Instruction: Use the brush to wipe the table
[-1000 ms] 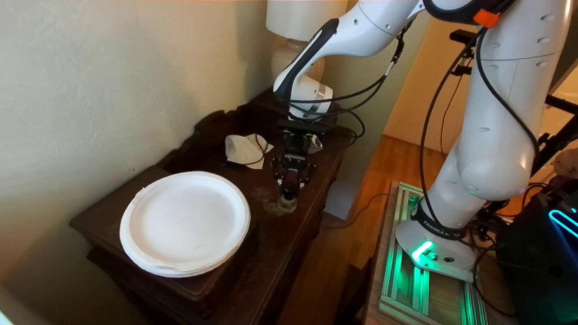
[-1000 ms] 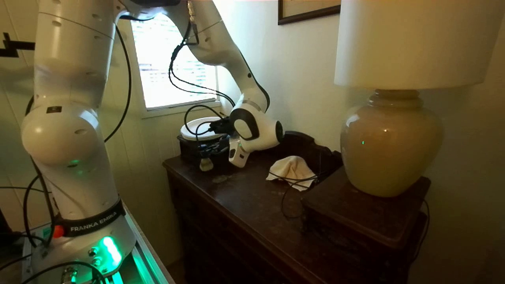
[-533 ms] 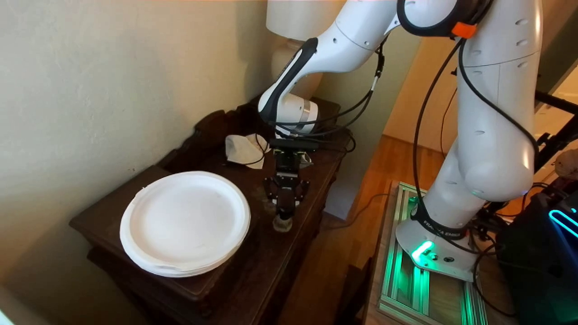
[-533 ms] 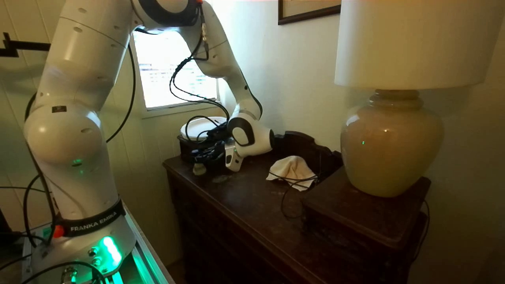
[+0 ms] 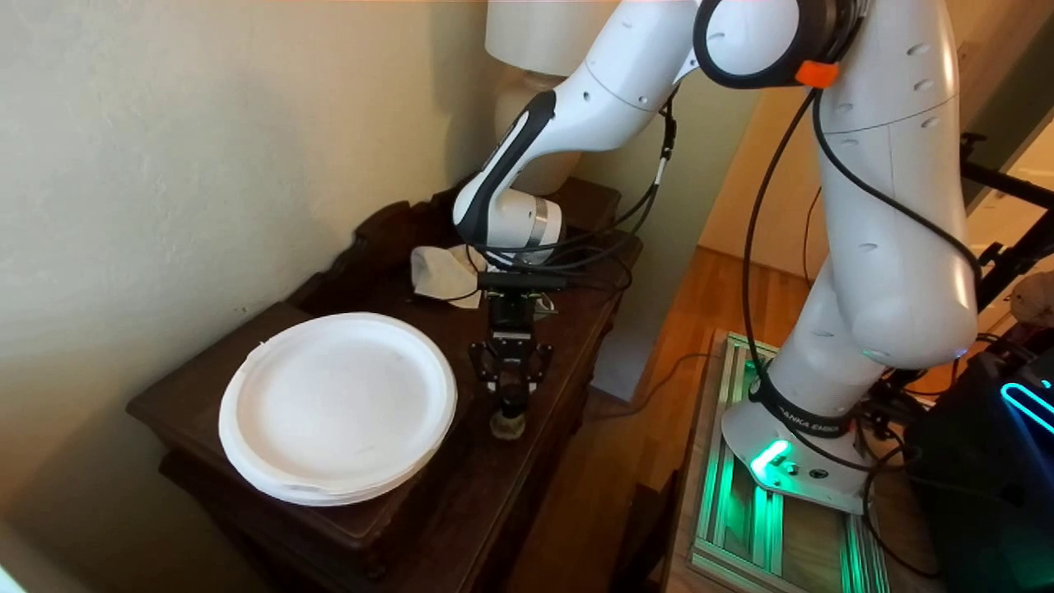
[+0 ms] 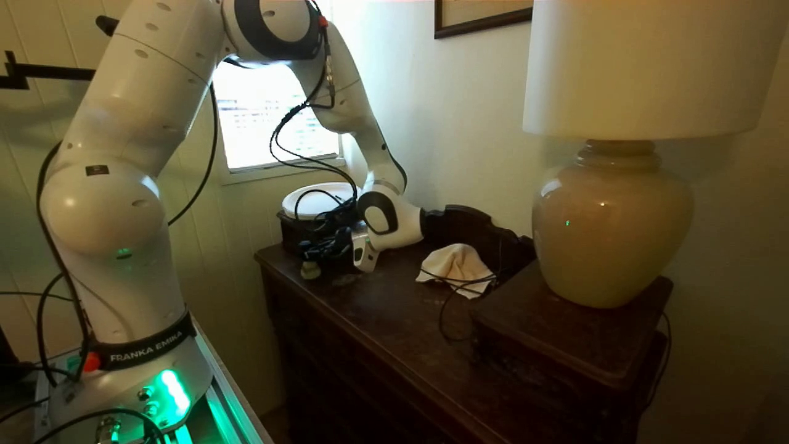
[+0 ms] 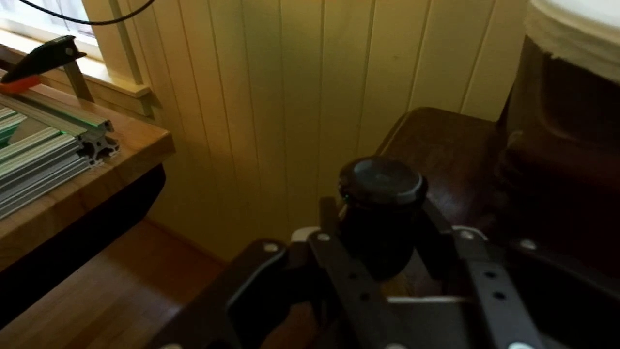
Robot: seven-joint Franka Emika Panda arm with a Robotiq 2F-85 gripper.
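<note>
The brush has a round black handle (image 7: pixel 382 182) and pale bristles that point down, seen in both exterior views (image 5: pixel 507 426) (image 6: pixel 310 269). My gripper (image 5: pixel 512 385) is shut on the handle; its two fingers lie on either side of it in the wrist view (image 7: pixel 380 228). The bristles are out of sight in the wrist view. The table is a dark wooden dresser (image 5: pixel 473 494), also in an exterior view (image 6: pixel 382 320). The bristles are at or just above its top near the front edge; contact is hard to tell. A pale dusty patch (image 6: pixel 345 279) lies beside the brush.
White plates (image 5: pixel 338 408) sit on a raised box beside the brush. A crumpled pale cloth (image 6: pixel 456 265) with a black cable lies behind the gripper. A large lamp (image 6: pixel 610 228) stands on the far raised box. A carved backboard (image 5: pixel 383 235) runs along the wall.
My gripper and the brush have moved along the dresser top, toward the plates' end and close by the front edge. The brush stays held. Cloth and plates have not moved.
</note>
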